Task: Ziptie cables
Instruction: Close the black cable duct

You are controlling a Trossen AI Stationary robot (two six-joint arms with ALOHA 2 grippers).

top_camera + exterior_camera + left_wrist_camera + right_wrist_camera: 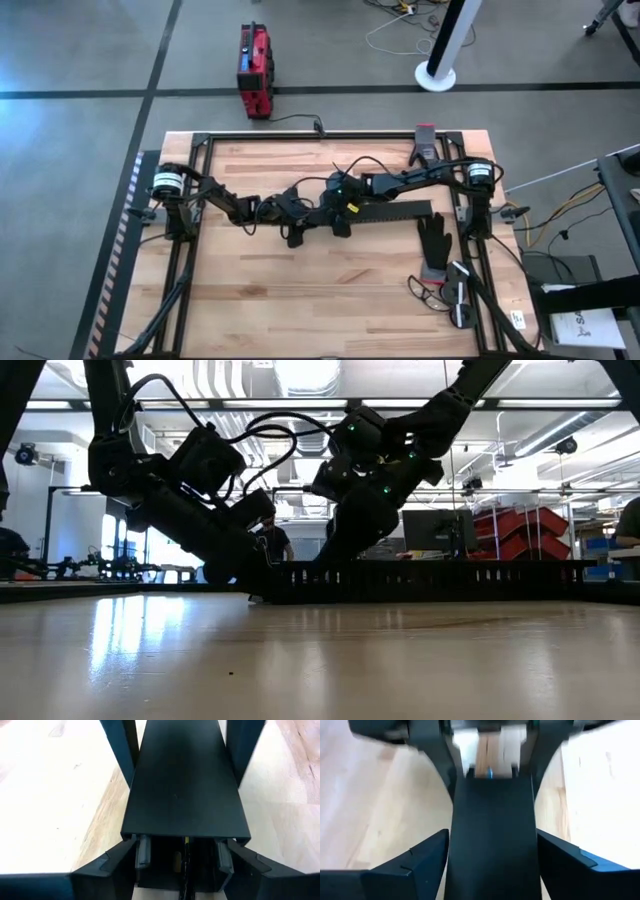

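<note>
A long black toothed strip, a hollow channel, lies along the table's middle on the wood. Both grippers meet at its left end. My left gripper comes from the table's left and is shut on that end. My right gripper comes from the right and straddles the strip just beside it, shut on it. Of the cables, only thin strands show inside the strip's open end, with a bluish tip past it. The rest is hidden. My left gripper pinches the strip's left end between its two grey pads, just under the overhanging top cover. The fingers slant down from the table's left and lie along the strip. The strip rests on the table. My right gripper holds the strip by its two long sides, a little way in from the left end, one finger on each side. It slants down from the table's right. The strip lies flat on the wood.
A black glove lies near the right frame rail, and a pair of glasses lies nearer the front. A grey glove with a red-edged cuff lies at the far edge. A black frame borders the table. A red toolbox stands on the floor beyond.
</note>
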